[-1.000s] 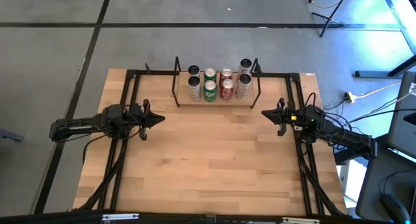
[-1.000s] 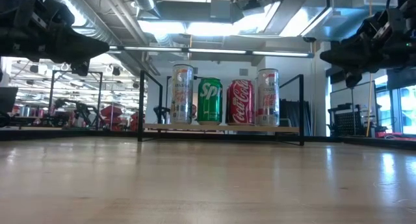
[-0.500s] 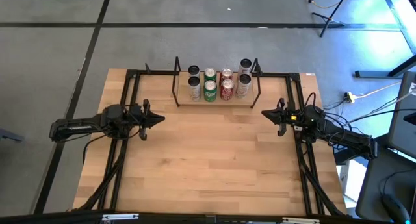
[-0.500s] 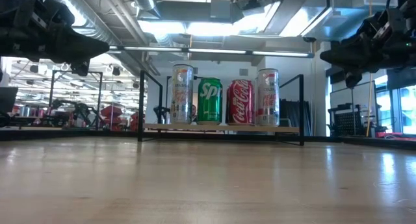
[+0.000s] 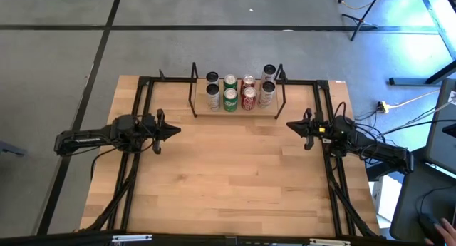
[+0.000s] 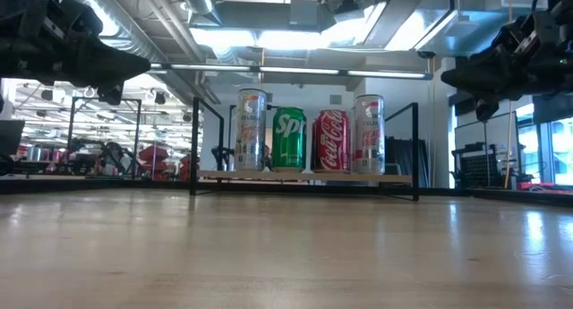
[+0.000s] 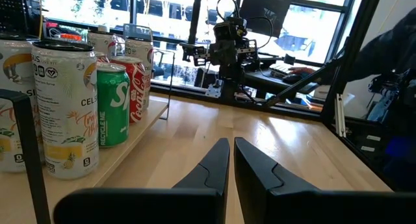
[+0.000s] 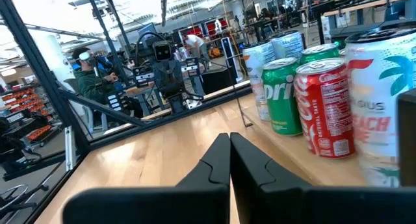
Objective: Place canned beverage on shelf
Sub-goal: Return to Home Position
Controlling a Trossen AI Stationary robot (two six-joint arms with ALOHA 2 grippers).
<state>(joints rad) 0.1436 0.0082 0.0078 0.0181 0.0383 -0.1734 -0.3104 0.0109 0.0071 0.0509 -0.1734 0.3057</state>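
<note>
Change: nothing of mine or on the shelf [image 5: 200,107] has shifted since a moment ago; both arms sit as they did.
Shelf: it stands at the far middle of the surface [image 5: 228,175], its long axis running side to side.
Cans: eight stand upright on the shelf in two rows of four. The near row reads white-and-yellow can [image 6: 250,130], green can [image 6: 288,140], red can [image 6: 331,141], white can [image 6: 368,134], with a matching can behind each.
Left fingers [image 5: 175,130]: clenched on nothing, tips all but touching. They hang in front of the shelf and off its left end, pointing toward my other arm.
Right fingers [image 5: 291,124]: pressed together and empty, in front of the shelf and off its right end, pointing back at the left ones.
Key relation: both sets of fingers lie along a line parallel to the shelf's long axis, on its near side. The right ones look a little nearer their end frame than the left ones are to theirs.
Stage: I judge the placing finished, since no can is off the shelf and I hold none.
Next: settling into rest should ask for little travel. Any pull-back ought to run away from the shelf's end frames, not across them.
</note>
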